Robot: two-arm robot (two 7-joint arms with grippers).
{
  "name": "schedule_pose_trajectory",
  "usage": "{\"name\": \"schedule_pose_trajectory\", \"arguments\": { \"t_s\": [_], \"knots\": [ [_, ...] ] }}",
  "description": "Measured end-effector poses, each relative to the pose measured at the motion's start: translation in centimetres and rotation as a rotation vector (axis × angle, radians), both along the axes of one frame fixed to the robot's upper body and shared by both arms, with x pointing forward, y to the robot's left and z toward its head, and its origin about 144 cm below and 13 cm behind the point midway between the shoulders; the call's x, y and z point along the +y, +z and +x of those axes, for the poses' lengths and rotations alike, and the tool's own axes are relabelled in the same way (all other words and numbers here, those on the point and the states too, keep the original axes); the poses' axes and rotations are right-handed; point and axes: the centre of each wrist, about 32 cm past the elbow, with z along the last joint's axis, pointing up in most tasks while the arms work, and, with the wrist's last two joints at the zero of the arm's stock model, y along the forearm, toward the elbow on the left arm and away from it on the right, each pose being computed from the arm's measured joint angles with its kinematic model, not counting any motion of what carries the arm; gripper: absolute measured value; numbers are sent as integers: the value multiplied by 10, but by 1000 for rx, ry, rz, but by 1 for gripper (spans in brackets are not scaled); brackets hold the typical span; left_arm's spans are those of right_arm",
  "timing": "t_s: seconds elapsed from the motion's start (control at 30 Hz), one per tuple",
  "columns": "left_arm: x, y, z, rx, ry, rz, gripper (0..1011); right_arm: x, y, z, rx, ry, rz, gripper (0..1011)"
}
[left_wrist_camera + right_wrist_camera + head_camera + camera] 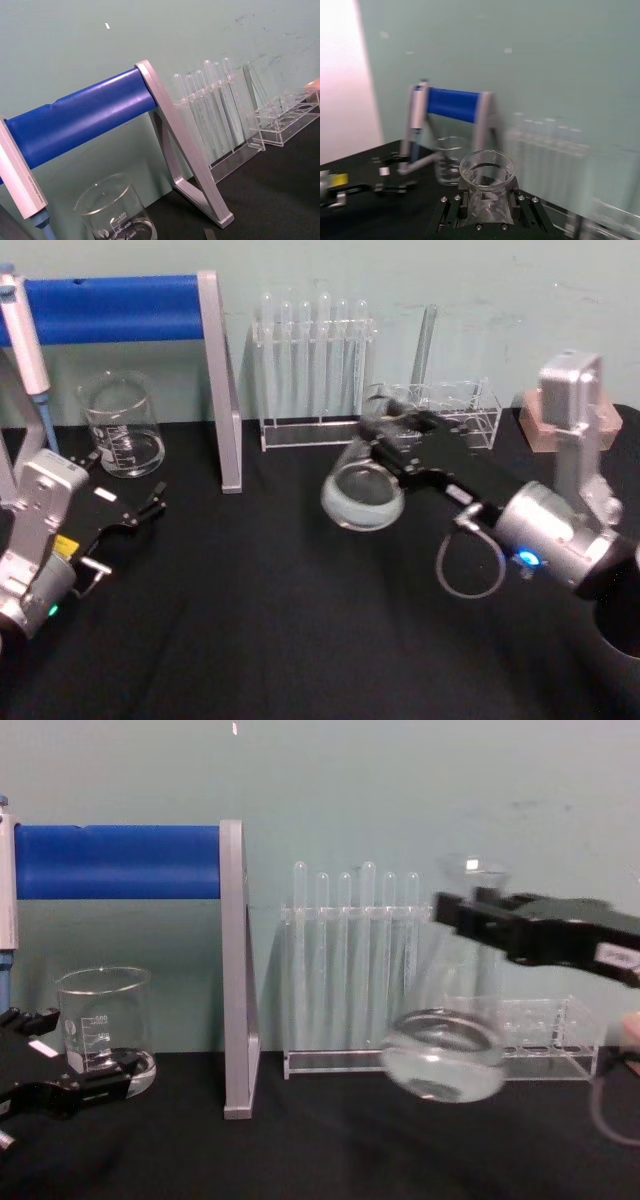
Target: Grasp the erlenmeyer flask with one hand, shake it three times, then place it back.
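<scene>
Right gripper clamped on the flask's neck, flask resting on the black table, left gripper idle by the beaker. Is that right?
Not quite. The right gripper does clamp the erlenmeyer flask by its neck, but the chest view shows the flask held tilted, its base off the black table. The left gripper sits idle by the beaker.

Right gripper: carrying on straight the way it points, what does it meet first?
Past the flask it grips, the right gripper would probably meet the stand's leg; the test tube rack is close beside that line, depth unclear.
</scene>
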Motion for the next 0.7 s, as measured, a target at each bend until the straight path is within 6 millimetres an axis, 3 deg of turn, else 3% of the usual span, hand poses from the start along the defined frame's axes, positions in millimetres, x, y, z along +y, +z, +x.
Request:
{"name": "schedule_pose_trajectory", "arguments": {
  "t_s": [0.33, 0.7],
  "knots": [
    [0, 0, 0, 0, 0, 0, 1001, -40, 1, -33, 10, -322, 13, 448],
    [0, 0, 0, 0, 0, 0, 1001, -51, 0, -45, 16, -422, 30, 448]
  ]
}}
